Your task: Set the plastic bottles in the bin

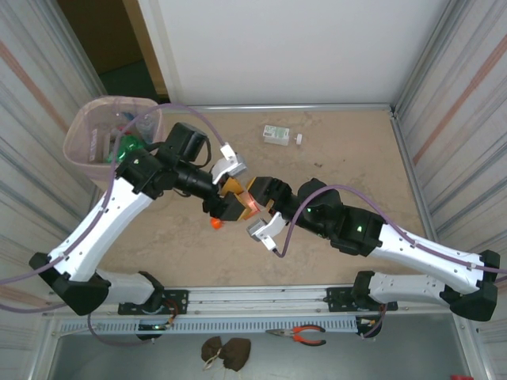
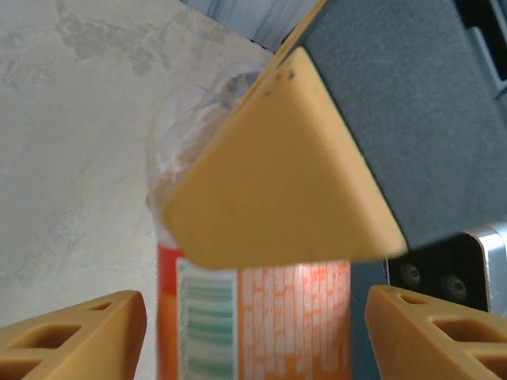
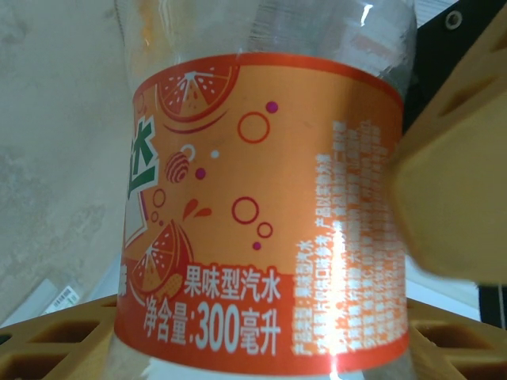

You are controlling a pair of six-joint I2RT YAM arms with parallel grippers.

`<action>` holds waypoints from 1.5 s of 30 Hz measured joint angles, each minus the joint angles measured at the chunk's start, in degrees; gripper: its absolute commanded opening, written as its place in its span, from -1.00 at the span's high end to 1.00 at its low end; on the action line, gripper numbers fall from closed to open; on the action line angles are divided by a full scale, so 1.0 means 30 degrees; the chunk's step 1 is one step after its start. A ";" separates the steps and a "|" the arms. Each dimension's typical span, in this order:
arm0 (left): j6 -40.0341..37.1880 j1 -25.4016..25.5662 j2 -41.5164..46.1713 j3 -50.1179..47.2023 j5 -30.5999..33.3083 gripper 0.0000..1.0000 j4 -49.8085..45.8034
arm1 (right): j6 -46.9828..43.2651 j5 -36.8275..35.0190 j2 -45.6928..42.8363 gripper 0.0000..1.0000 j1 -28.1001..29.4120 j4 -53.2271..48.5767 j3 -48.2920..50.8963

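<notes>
Orange-labelled bottle [image 3: 261, 214] close up, held up between both arms over middle of surface [image 1: 356, 158]. Far left: pink bin [image 1: 79, 146] at back corner, green bottle [image 1: 127, 147] among others inside. Left jaws apart, fingers [image 2: 71, 336] either side of orange-labelled bottle, narrow gaps, no hold. Right jaws clamped on bottle's label. Small white-capped bottle [image 1: 276, 133] lies further back, well apart.

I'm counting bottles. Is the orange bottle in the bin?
No, the orange bottle is out over the middle of the table, apart from the bin.
</notes>
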State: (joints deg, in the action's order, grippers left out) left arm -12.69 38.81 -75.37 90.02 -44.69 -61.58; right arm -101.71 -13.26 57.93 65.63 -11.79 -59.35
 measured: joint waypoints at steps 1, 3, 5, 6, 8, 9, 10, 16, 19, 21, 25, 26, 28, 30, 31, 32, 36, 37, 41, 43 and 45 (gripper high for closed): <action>-0.0066 0.0197 -0.0219 0.0102 0.0015 -0.45 -0.0029 | -0.0066 0.0015 0.0000 0.02 0.0007 -0.0007 0.0000; -0.0270 0.0510 -0.0663 0.0372 0.0087 -0.39 -0.0175 | -0.0197 0.0073 0.0000 0.02 0.0015 -0.0007 0.0000; -0.0474 0.0729 -0.1049 0.0634 0.0095 -0.31 -0.0328 | -0.0262 0.0204 0.0000 0.02 0.0015 -0.0015 0.0000; -0.0576 0.0772 -0.1202 0.0743 0.0117 -0.26 -0.0423 | -0.0270 0.0284 0.0000 0.01 0.0015 -0.0022 0.0000; -0.0743 0.0823 -0.1406 0.0903 0.0124 -0.22 -0.0597 | -0.0277 0.0313 0.0000 0.01 0.0015 -0.0080 0.0000; -0.0838 0.0823 -0.1472 0.0991 0.0131 -0.18 -0.0685 | -0.0277 0.0291 0.0000 -0.01 0.0015 -0.0080 0.0000; -0.0911 0.0823 -0.1530 0.1064 0.0131 -0.13 -0.0772 | -0.0277 0.0284 0.0000 -0.02 0.0015 -0.0087 0.0000; -0.1319 0.0823 -0.1574 0.1209 0.0168 0.05 -0.1013 | -0.0277 0.0291 0.0000 -0.13 0.0029 -0.0095 -0.0007; -0.1413 0.0823 -0.1574 0.1217 0.0233 0.07 -0.1049 | -0.0270 0.0284 0.0000 -0.39 0.0051 -0.0102 -0.0007; -0.1596 0.0823 -0.1574 0.1217 0.0357 0.07 -0.1049 | -0.0277 0.0277 0.0000 -0.63 0.0051 -0.0138 -0.0007; -0.1909 0.0823 -0.1406 0.1217 0.0969 0.07 -0.1035 | -0.0117 0.0168 -0.0109 -0.78 0.0051 -0.0525 -0.0007; -0.1945 0.0823 -0.1326 0.1217 0.1166 0.07 -0.1035 | -0.0073 0.0095 -0.0248 -0.79 0.0051 -0.0597 -0.0007; -0.2062 0.0823 -0.1173 0.1224 0.1515 0.06 -0.1049 | 0.0211 -0.0087 -0.0634 -0.79 0.0051 -0.0648 -0.0007; -0.2091 0.0765 -0.1013 0.1224 0.1916 0.06 -0.1056 | 0.0597 -0.0182 -0.1049 -0.79 0.0051 -0.0656 -0.0007; -0.2142 0.0678 -0.0962 0.1224 0.2055 0.06 -0.1056 | 0.0823 -0.0211 -0.1209 -0.79 0.0051 -0.0656 -0.0007; -0.2157 0.0539 -0.0896 0.1224 0.2251 0.06 -0.1064 | 0.1188 -0.0219 -0.1370 -0.79 0.0044 -0.0670 -0.0007; -0.2149 -0.0590 -0.0670 0.1275 0.3249 0.06 -0.1064 | 0.2703 -0.0226 -0.1865 -0.78 -0.0044 -0.0882 -0.0007; -0.2120 -0.1049 -0.0619 0.1362 0.3548 0.06 -0.1122 | 0.3228 -0.0226 -0.1974 -0.77 -0.0073 -0.0947 0.0000; -0.1712 -0.3242 -0.0525 0.2295 0.4524 0.06 -0.1107 | 0.5683 -0.0029 -0.2419 -0.72 -0.0430 -0.1086 0.0146; -0.1464 -0.4554 -0.0408 0.2805 0.4896 0.06 -0.0976 | 0.7053 0.0117 -0.2630 -0.71 -0.0685 -0.1100 0.0335; -0.1158 -0.5945 -0.0240 0.3249 0.5209 0.06 -0.0874 | 0.8415 0.0328 -0.2769 -0.70 -0.0911 -0.1071 0.0488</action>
State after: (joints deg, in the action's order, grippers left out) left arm -16.16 20.97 -76.09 99.77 -29.06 -64.20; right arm -76.47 -12.27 49.63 62.89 -15.00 -57.89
